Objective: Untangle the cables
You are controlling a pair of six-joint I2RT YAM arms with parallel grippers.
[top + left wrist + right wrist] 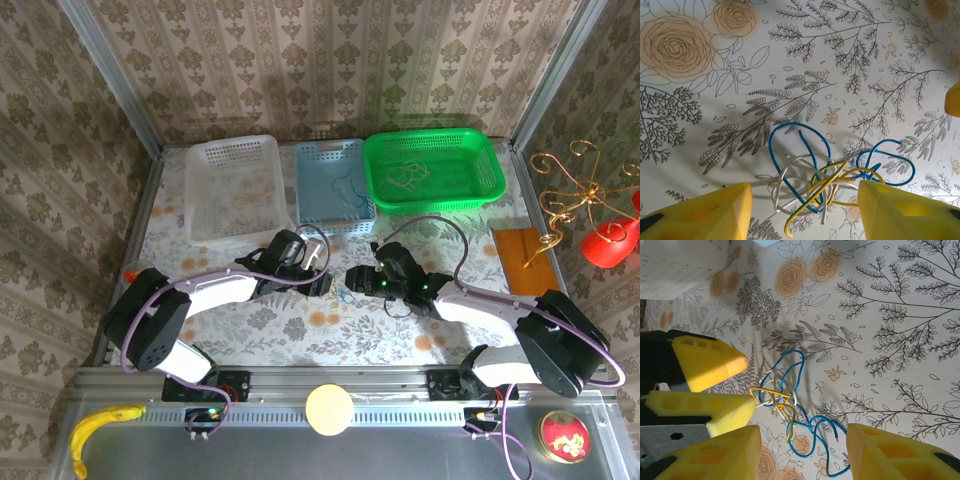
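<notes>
From above, you are working at the middle of the table (pixel 300 335). The left pincer (pixel 325 286) and the right pincer (pixel 357 281) are facing each other. The knotted cables (pixel 346 297) are lying between their tips, well apart from the green basket (pixel 430 206).

On the left wrist view, your left pincer (pixel 804 202) is standing spread, straddling the knot and pinching nothing. The blue cable (pixel 805 125) is looping out past the white cable (pixel 777 187) and the yellow cable (pixel 820 192). Aim for one strand only, ideally the yellow free end nearest you.

On the right wrist view, your right pincer (pixel 804 440) is likewise spread and empty, hanging over the blue loops beside the knot. Take blue there, away from the crossings, then draw the arms apart slowly so the loops are sliding rather than tightening.
</notes>
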